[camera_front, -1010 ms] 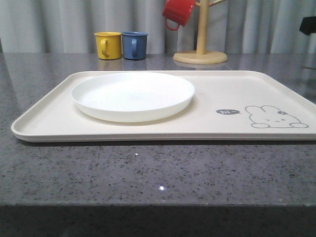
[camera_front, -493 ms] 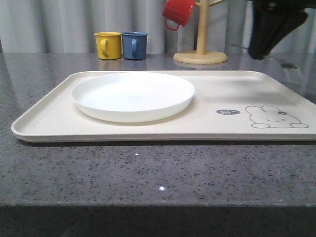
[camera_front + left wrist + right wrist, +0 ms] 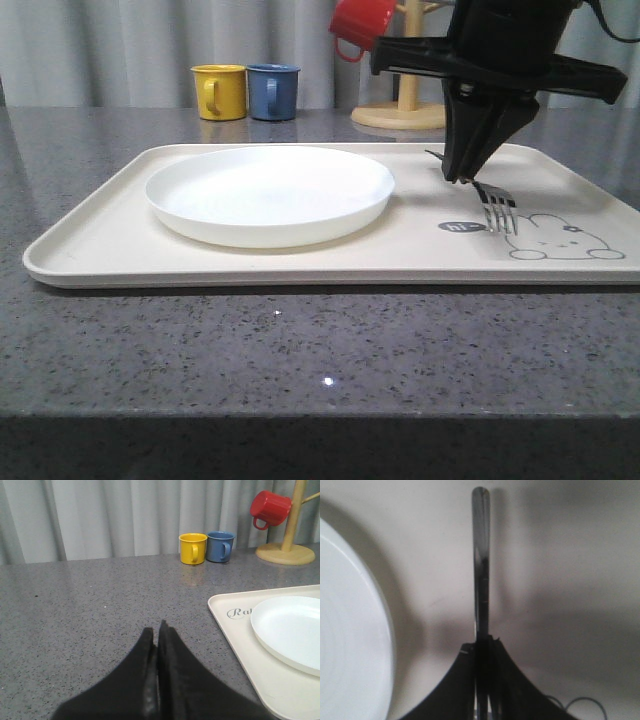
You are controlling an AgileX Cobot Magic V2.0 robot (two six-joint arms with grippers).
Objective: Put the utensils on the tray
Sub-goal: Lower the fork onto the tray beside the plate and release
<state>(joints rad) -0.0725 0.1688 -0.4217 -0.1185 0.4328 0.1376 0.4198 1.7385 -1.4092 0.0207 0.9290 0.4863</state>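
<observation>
Silver steel caught the light: the fork (image 3: 492,203) hung in the right tool (image 3: 462,176), clamped across its handle, tines pointing toward the camera side and dipping down over the tray (image 3: 100,250), just above the little "hi" bubble (image 3: 460,227) and the line-drawn bunny (image 3: 555,238). Whether the tines already touched the cream surface was hard to call; they looked very close. From the right wrist camera, the handle (image 3: 481,560) ran straight out from between the closed jaws, its long axis parallel to the edge of the white plate (image 3: 268,192), which lay just beside it on the left. So the fork sat directly under the right tool, right of the plate, and that arm was plainly the nearer one. The likely call was a short drop and a release, keeping the handle clear of the plate rim. The left tool (image 3: 156,630) idled over bare bench (image 3: 90,605), fingers pressed together on nothing. Yellow and blue mugs (image 3: 245,91) waited at the back.
</observation>
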